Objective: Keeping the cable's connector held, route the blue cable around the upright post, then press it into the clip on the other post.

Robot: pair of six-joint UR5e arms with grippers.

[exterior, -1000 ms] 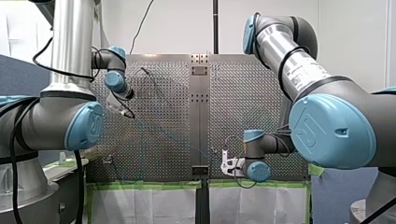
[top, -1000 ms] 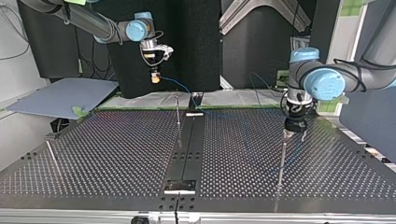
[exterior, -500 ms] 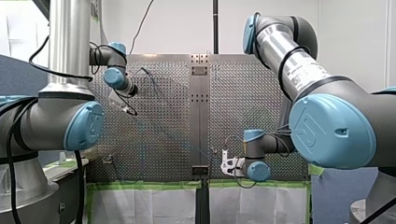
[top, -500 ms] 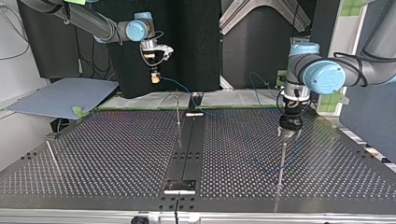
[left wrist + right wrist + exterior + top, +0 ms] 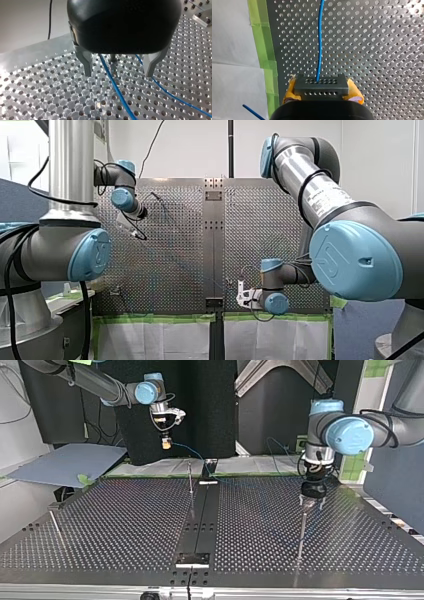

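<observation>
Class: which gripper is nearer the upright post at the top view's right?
Left. My left gripper hovers open beside the post, with the blue cable between its fingers. My right gripper is far across the table, raised, shut on the connector.

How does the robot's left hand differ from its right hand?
The left hand has bare metal fingers; the right hand has yellow pads. The left hand is open, the blue cable passing loose between its fingers; the right hand is shut on the black connector. The left hand hangs beside a post; the right hand is well above the table. Both have two fingers.
</observation>
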